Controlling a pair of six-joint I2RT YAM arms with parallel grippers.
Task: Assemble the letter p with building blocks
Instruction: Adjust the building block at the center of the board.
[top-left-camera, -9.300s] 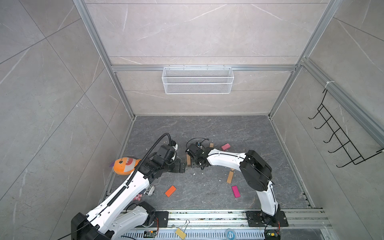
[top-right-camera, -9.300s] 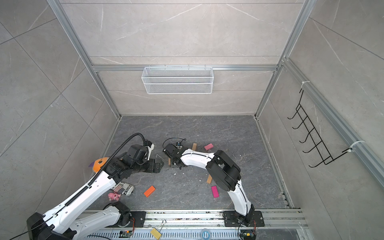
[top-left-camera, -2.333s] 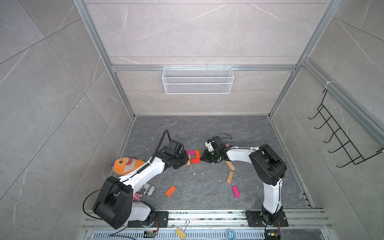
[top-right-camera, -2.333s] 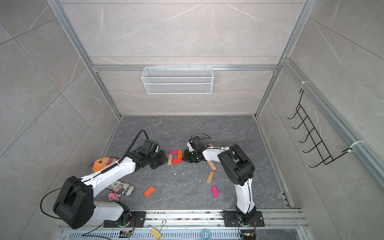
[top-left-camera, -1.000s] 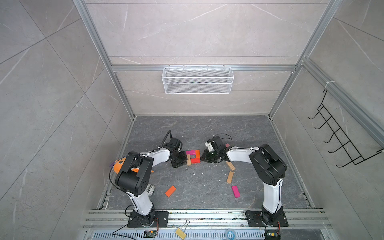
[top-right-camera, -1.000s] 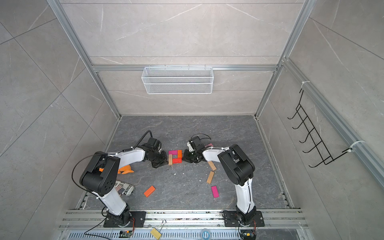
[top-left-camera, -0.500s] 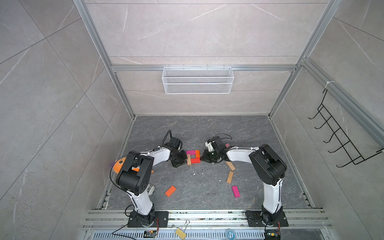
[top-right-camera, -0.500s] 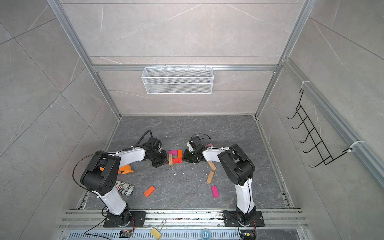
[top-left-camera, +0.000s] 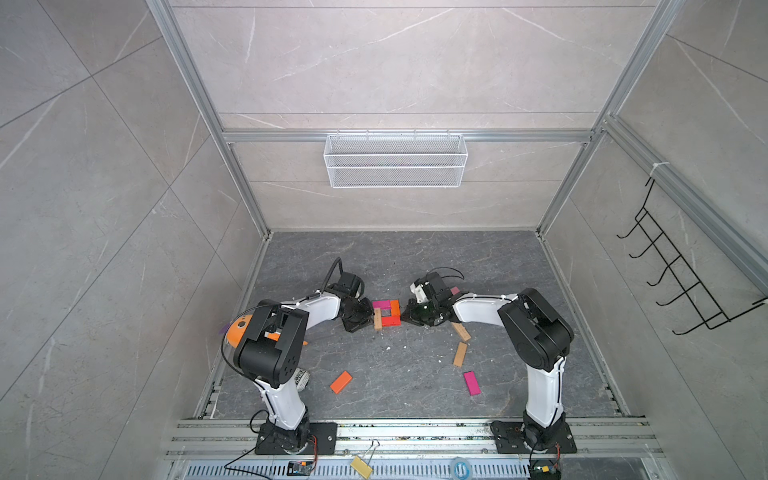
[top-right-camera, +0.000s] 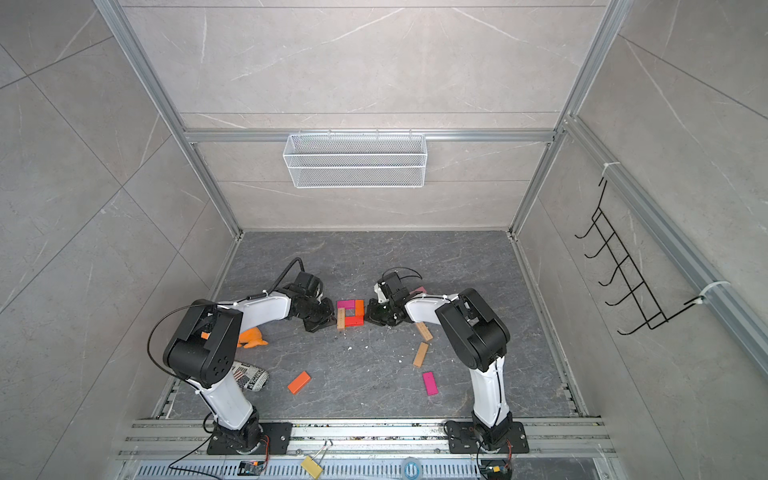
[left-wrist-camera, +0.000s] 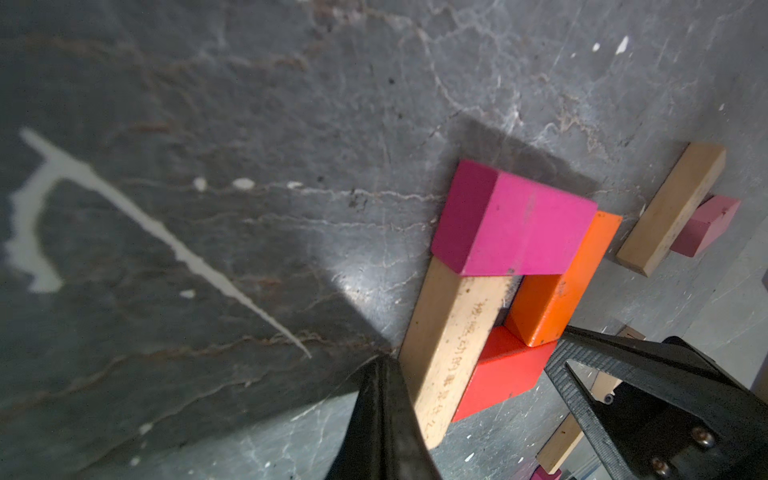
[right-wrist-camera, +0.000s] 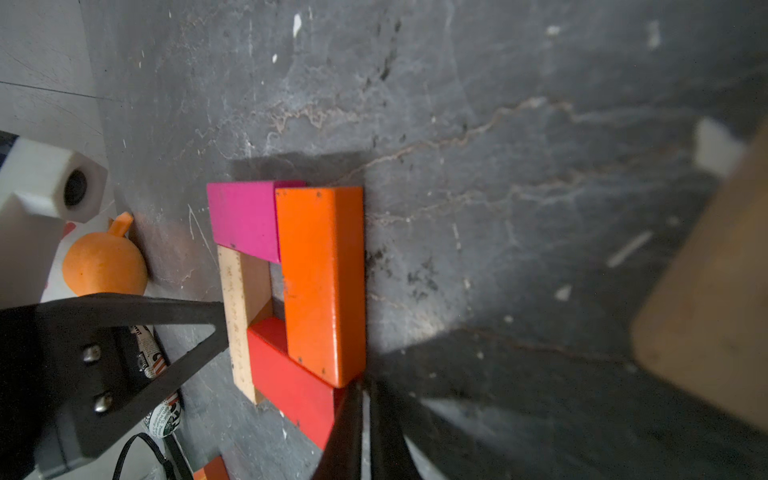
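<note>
Grey tabletop (top-left-camera: 374, 257), letter p (top-left-camera: 386, 312) near its centre, left jaws together beside the tan stem (left-wrist-camera: 453, 345), right jaws seemingly together at the orange-red corner, loose building blocks (top-left-camera: 459, 354) toward the front edge.

The letter p (top-left-camera: 394, 308) lies mid-floor between the left gripper (top-left-camera: 368, 323) and the right gripper (top-left-camera: 404, 319) (each just beside it); a loose block (top-left-camera: 341, 381) lies nearer the front rail (top-left-camera: 415, 432), the plush fish (top-left-camera: 240, 328) farther left.

Surface finishes, close views
Stem (left-wrist-camera: 453, 345): bare matt wood, stamped. Magenta block (left-wrist-camera: 523, 224), orange block (right-wrist-camera: 320, 282), red block (right-wrist-camera: 286, 374): smooth paint, slight sheen. Floor (left-wrist-camera: 208, 104): matt, veined, scuffed; probably stone-look sheet.
</note>
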